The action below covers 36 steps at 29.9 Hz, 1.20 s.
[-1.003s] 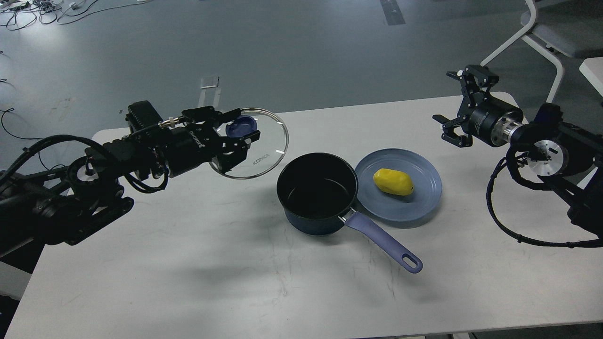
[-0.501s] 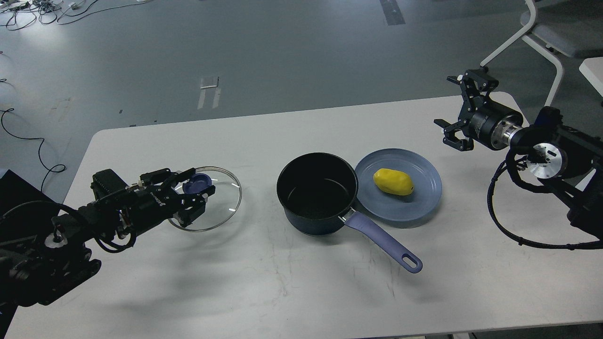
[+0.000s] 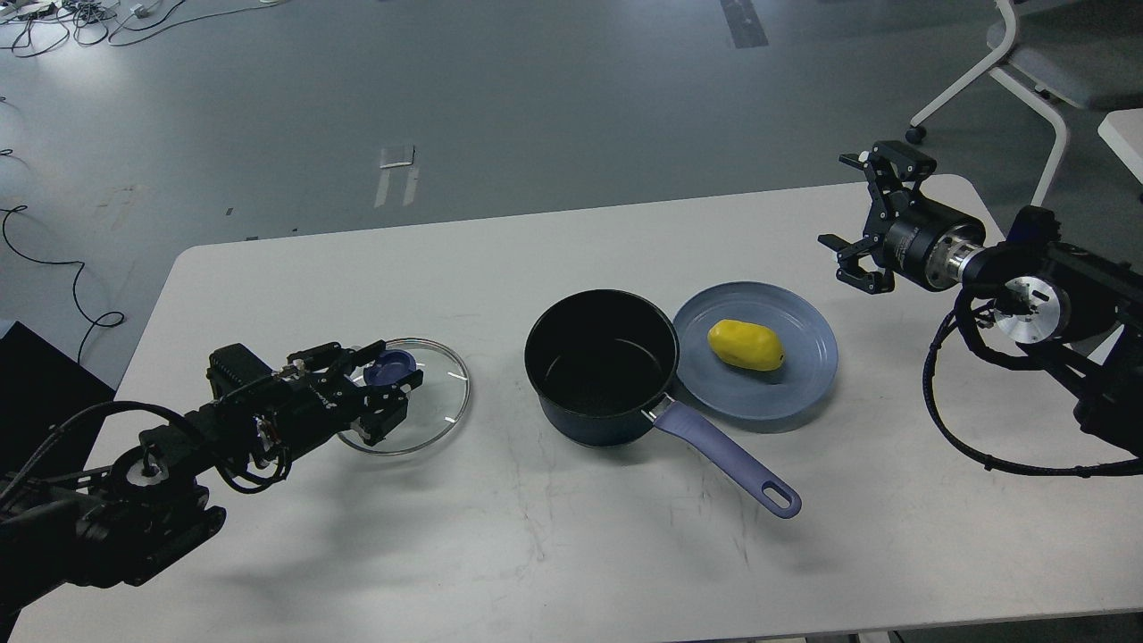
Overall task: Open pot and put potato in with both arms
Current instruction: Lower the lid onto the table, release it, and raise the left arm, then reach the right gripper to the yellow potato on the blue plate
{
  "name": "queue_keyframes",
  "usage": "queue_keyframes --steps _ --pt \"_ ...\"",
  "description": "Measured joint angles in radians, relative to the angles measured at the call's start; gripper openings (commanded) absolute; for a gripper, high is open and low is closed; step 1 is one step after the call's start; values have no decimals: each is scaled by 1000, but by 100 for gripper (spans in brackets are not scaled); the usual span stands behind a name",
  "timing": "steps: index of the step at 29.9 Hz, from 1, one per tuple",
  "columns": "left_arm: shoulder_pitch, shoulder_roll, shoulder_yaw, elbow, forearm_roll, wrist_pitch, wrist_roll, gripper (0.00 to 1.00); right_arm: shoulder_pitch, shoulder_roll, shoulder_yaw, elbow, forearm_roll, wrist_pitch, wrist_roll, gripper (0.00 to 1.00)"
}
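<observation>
The dark blue pot (image 3: pixel 603 368) stands open and empty at the table's middle, its purple handle (image 3: pixel 725 457) pointing front right. The yellow potato (image 3: pixel 746 346) lies on a blue plate (image 3: pixel 808 386) just right of the pot. The glass lid (image 3: pixel 433 406) with a blue knob (image 3: pixel 394 364) lies flat on the table left of the pot. My left gripper (image 3: pixel 382 384) is closed around the knob, low over the table. My right gripper (image 3: pixel 841 204) is open and empty, in the air above the table's far right, right of the plate.
The white table (image 3: pixel 571 554) has its front edge at the bottom and its right edge near my right arm. A white chair (image 3: pixel 1027 71) stands beyond the table at the back right. Cables lie on the floor at the far left.
My left arm has brought the lid down from the air beside the pot to the table on the left. My right gripper has barely moved.
</observation>
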Motion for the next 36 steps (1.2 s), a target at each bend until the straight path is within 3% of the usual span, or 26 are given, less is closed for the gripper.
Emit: queue_keyframes --steps 8,11,12,19,24,28,31,34,36 --pt "0 -5 -1 0 -5 0 0 71 -3 0 -2 1 0 -1 0 100" --pt "0 -11 -1 0 -18 0 0 85 -3 0 -2 1 0 -1 0 100" --pt "0 -12 -2 0 -26 0 0 96 -3 0 -2 1 0 -1 0 100" --pt "-65 -6 -30 -46 -296 -1 0 98 2 -5 -17 16 -43 3 10 100" --pt "-217 -6 -42 -67 -641 -16 0 98 44 -34 -96 100 -362 4 39 100" --pt "-302 -14 -93 -69 -929 -167 0 98 93 -66 -218 156 -665 0 88 98" --pt "-330 -26 -176 -67 -1147 -293 74 98 139 -78 -345 165 -890 -51 151 98" --pt "-331 -41 -255 -65 -1245 -342 183 98 170 -80 -462 164 -1061 -123 191 97" --pt "-328 -50 -284 -64 -1262 -353 223 98 188 -76 -529 150 -1150 -164 210 96"
